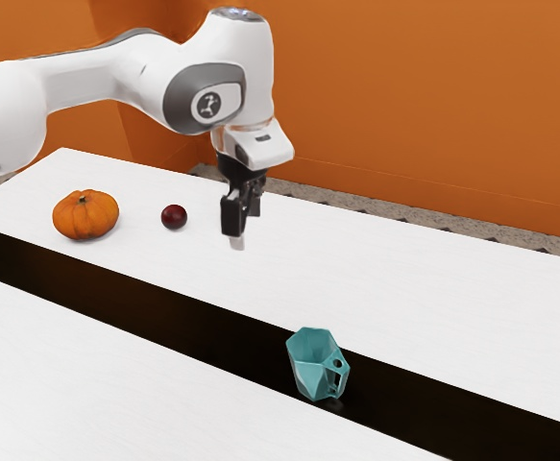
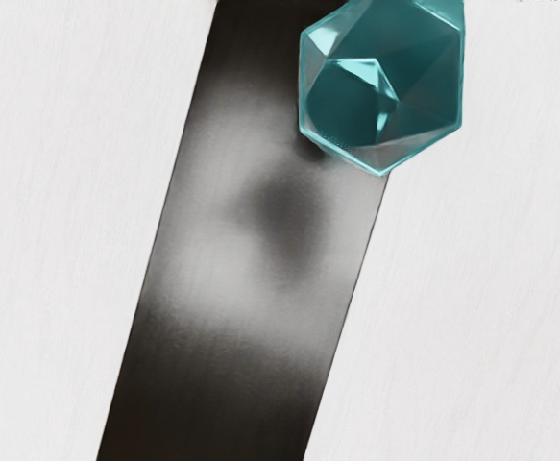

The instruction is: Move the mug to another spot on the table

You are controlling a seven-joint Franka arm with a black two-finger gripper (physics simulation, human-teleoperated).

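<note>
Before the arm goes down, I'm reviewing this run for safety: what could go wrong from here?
The mug has slanted facets, so it may slip or twist in a grasp. Its handle juts sideways; the gripper, now hanging apart from it, could clip that and tip the mug.

Bright even light, soft diffuse shadows

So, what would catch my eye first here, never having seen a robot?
The big white arm reaching in from the exterior view's left, its black gripper hanging above the white table. Then the teal faceted mug, upright on the table's black stripe, apart from the gripper. An orange pumpkin and a small dark red fruit sit beyond the stripe.
</note>
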